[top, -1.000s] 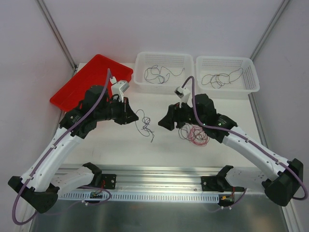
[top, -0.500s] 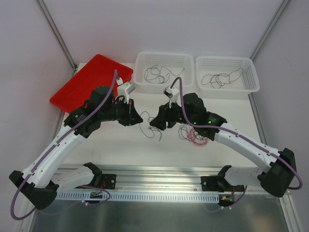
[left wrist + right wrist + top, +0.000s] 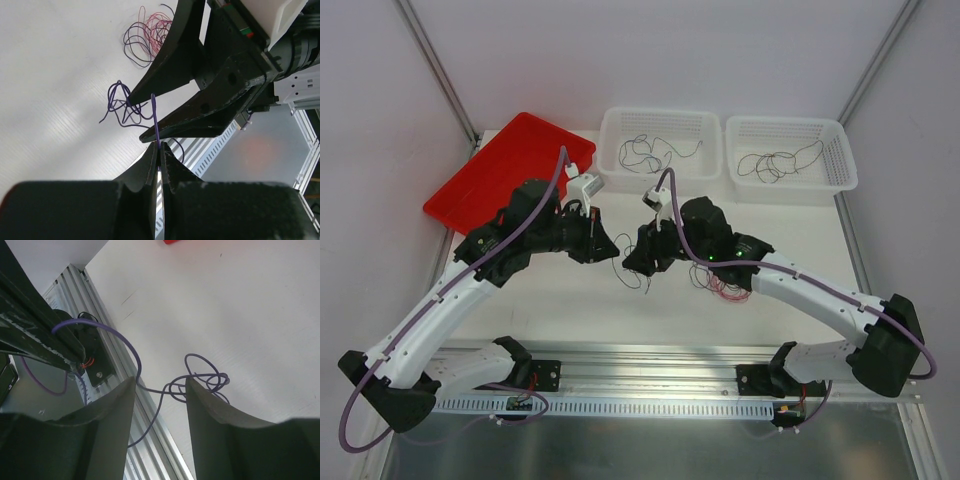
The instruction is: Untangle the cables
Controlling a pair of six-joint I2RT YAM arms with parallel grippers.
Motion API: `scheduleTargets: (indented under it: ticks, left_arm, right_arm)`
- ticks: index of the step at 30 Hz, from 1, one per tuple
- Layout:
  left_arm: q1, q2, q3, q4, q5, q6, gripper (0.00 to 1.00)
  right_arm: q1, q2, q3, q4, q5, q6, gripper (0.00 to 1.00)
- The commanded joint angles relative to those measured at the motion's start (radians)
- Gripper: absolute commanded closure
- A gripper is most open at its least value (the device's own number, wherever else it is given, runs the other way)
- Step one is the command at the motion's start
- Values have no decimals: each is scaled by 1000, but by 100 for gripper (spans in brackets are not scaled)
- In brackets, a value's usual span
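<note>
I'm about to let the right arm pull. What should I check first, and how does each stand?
1. The left fingers pinch the purple cable: ok.
2. The purple cable passes between the right fingers: ok.
3. The right fingers closed on it: not ok, open.
4. The knot lies apart from the red-pink pile: ok.
5. The knot loose enough to pull out: cannot tell.
</note>
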Motion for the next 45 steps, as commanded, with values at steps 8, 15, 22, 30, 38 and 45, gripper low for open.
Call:
scheduleTargets:
  ticks: [8,15,22,30,38,45]
  left_arm:
    - [-15,-22,13,38,-47,-9,100]
    - [-18,-63,-49,46,-221,-76,68]
    - [-38,-97,-124,109,-281,-176,22]
    - [-151,-77,-229,244,-364,-289,21]
    - [-228,25,-244,350,-472,-335,32]
    - [-244,101,-249,367,-536,-378,70]
  right_arm:
    - [12,6,45,48,65,-16,94]
    - [12,-39,74,-66,258,55,99]
    - [15,-25,143,-238,476,199,99]
    - [28,-20,160,-296,536,306,99]
    - [43,-14,163,-302,545,326,99]
    - [52,-32,153,-310,558,329,99]
